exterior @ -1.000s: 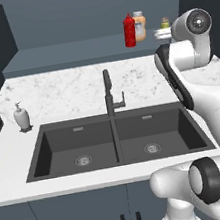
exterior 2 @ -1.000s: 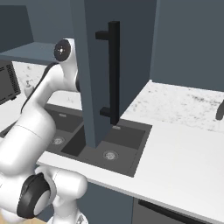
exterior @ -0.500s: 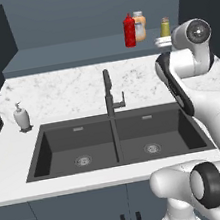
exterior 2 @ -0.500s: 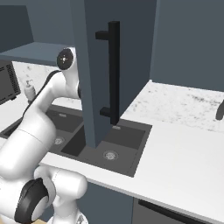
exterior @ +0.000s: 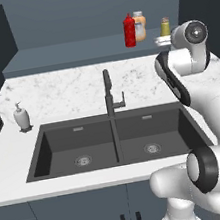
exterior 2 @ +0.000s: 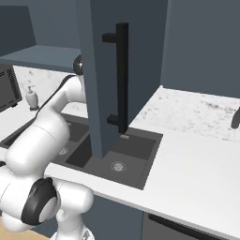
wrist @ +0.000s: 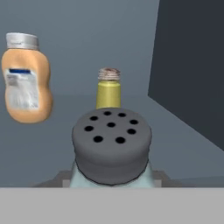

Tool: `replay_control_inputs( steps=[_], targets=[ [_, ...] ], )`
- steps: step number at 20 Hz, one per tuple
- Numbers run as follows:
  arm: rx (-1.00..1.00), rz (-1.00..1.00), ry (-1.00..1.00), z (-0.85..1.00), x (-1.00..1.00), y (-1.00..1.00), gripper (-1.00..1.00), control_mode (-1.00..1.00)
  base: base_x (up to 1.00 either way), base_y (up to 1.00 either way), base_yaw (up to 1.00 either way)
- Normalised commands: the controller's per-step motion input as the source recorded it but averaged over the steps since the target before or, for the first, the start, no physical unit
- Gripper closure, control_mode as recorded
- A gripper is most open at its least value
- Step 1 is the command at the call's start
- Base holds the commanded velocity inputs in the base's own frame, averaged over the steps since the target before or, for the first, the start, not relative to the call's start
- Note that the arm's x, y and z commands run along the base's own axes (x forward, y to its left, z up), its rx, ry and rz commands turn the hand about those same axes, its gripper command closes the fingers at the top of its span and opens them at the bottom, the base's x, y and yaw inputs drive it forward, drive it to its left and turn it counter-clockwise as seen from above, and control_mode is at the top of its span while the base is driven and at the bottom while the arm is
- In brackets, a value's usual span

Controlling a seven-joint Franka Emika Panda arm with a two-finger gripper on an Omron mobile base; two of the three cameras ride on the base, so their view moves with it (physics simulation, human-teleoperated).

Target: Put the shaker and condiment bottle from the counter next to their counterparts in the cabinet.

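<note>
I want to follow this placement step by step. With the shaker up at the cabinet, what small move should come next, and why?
Probably ease the shaker forward and down onto the cabinet floor beside the yellow-olive shaker, which stands just behind it. The red condiment bottle already stands by the peach-orange bottle, so this shaker is what remains to set down.

shaker (wrist: 111,144) body cut off below cap, hand hidden behind arm (exterior: 189,58)

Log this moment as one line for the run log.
gripper: shut on shaker | condiment bottle: in cabinet by peach-orange bottle | yellow-olive shaker: ahead
</note>
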Motion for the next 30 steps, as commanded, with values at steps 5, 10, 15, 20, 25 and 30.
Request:
replay_control_inputs(
  steps=[5,10,15,20,25,30],
  targets=[
    [0.11,0.00,0.00,0.23,0.03,-0.22,1.00,-1.00,0.00,0.00,0.00],
    [0.07,0.00,0.00,0.37,0.00,-0.07,1.00,-1.00,0.00,0.00,0.00],
    [0.00,0.00,0.00,0.42,0.00,0.00,1.00,-1.00,0.00,0.00,0.00],
    [0.00,0.00,-0.02,0.26,0.00,0.00,1.00,-1.00,0.00,0.00,0.00],
    [0.00,0.00,0.00,-0.06,0.00,0.00,1.00,-1.00,0.00,0.00,0.00],
    [-0.02,0.00,-0.01,-0.33,0.00,0.00,1.00,-1.00,0.00,0.00,0.00]
  ],
)
